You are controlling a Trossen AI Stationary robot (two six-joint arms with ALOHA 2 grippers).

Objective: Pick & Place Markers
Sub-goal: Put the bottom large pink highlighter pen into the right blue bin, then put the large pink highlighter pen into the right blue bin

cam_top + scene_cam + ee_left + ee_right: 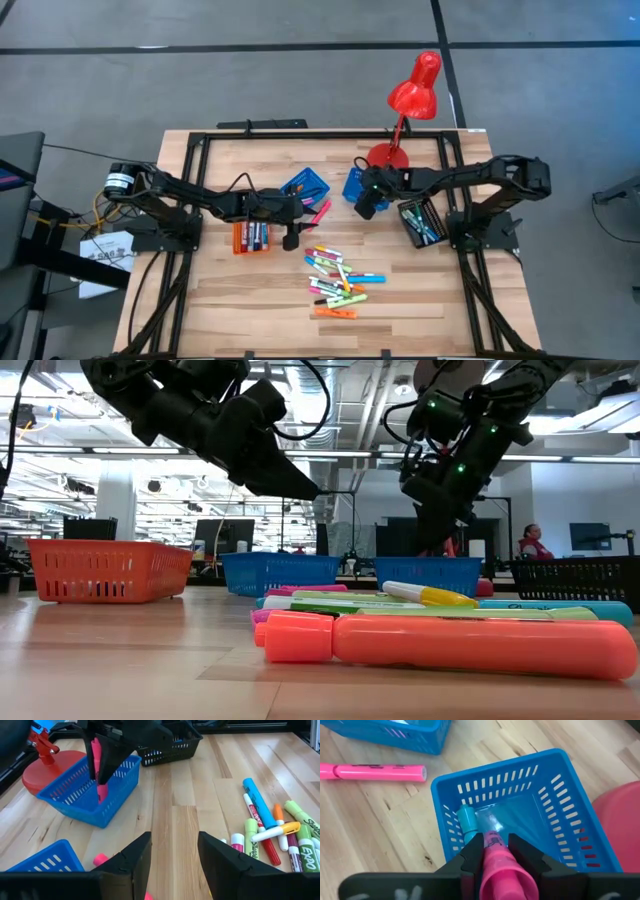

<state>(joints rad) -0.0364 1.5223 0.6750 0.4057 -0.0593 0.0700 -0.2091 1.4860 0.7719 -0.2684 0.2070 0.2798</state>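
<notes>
Several bright markers (335,280) lie in a loose pile on the table's near middle, and show close up in the low view (450,645). One pink marker (380,771) lies alone on the wood by a blue basket (305,187). My right gripper (495,840) is above a second blue basket (560,795), shut on another pink marker. A teal marker (466,820) lies inside that basket. My left gripper (174,845) is open and empty, hovering over bare wood near the orange tray (252,237). My right gripper pinches the pink marker's barrel (495,851) between its two fingers, coming from above and pointing down. The marker stands nearly upright in the hold, seen also in the left wrist view (96,760). Its lower end (101,795) hangs down in the blue basket's opening.
A black tray (422,222) holding markers sits at the right, beside the right arm's base. The red desk lamp (412,95) stands at the far edge, its base just behind the right-hand blue basket. Bare wood shows between the baskets and the marker pile.
</notes>
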